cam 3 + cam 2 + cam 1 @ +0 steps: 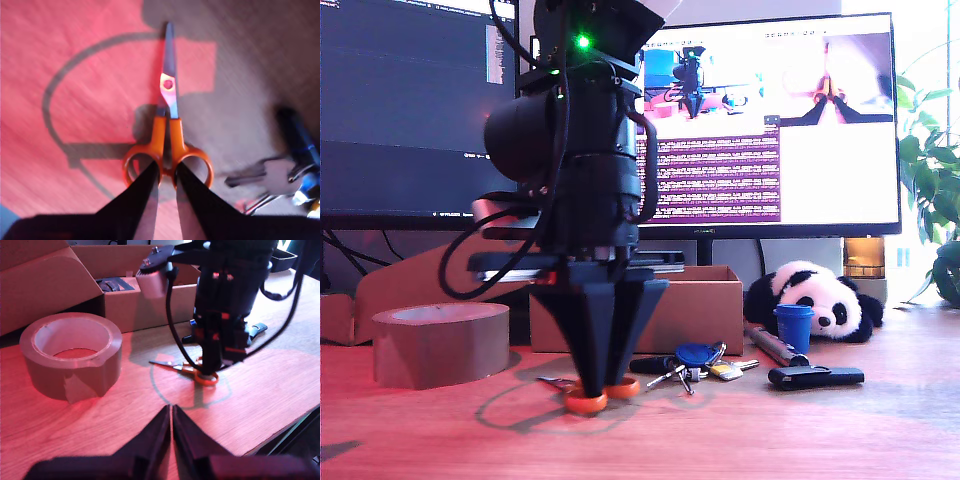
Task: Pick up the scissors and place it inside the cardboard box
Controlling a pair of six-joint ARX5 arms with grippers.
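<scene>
My second claw pinches the bridge between the orange ring handles of the small metal-bladed scissors; light, stiff, slippery. First claw clenched, empty

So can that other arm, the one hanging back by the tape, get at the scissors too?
Probably not cleanly. My second gripper already stands right over the scissors, fingers down at the orange rings, so that arm blocks the way from above. My first gripper is shut, with bare table between it and the scissors.
</scene>
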